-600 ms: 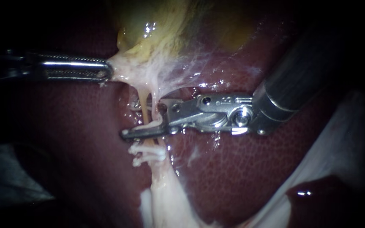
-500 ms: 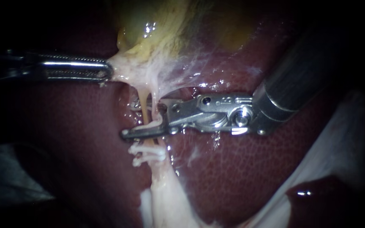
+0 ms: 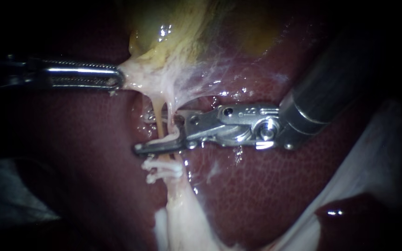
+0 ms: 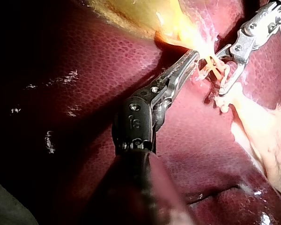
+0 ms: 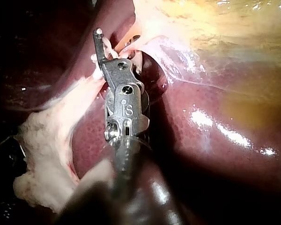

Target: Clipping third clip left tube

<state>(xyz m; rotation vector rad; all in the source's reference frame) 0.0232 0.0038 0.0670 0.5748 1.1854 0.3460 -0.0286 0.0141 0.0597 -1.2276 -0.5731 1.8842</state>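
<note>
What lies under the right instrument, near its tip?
Dark red liver lies under the right instrument. A tube crosses its tip, and white clips sit on the tube just below. Where the tube passes behind the metal, it is hidden.

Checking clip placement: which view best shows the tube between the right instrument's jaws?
The endoscope view: the tube runs plainly between the right instrument's open jaws. The left wrist view shows only a short, brightly lit stretch; in the right wrist view the instrument's own body hides most of it.
</note>
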